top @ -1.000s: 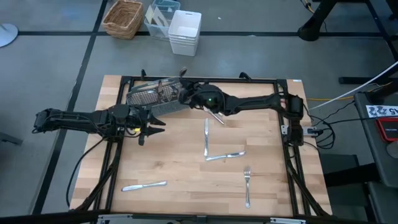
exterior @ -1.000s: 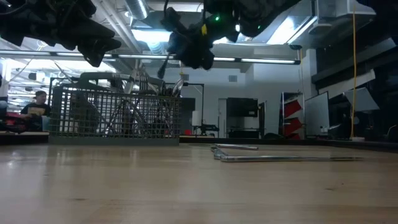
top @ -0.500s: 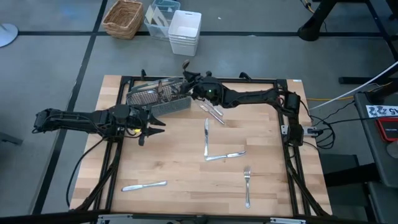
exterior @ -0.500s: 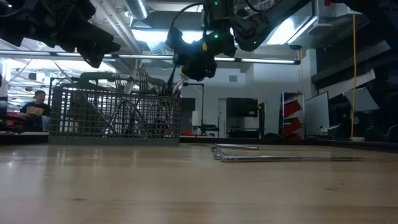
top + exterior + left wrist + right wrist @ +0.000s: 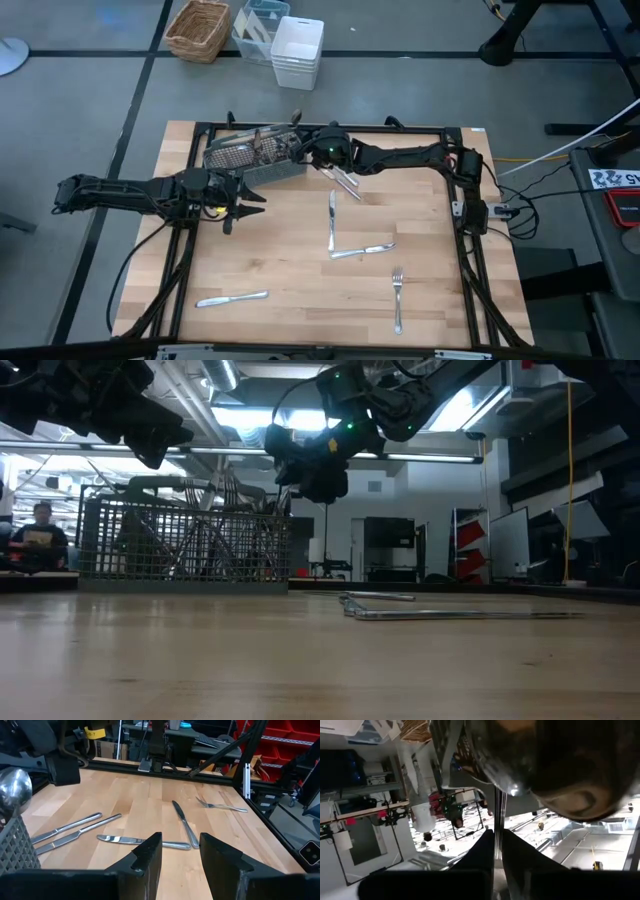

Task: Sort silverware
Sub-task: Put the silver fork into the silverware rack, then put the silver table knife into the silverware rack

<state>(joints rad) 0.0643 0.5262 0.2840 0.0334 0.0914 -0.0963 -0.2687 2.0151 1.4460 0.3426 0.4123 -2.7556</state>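
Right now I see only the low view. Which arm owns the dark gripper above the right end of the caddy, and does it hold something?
Observer: It is the right gripper. From above, its arm reaches in from the table's right side to the caddy.
Operator: Is anything held?
Observer: Yes. Its wrist view shows a spoon, with the handle between its fingers.
Operator: And the other arm?
Observer: The left gripper hovers open and empty beside the caddy, on the side toward the loose pieces.
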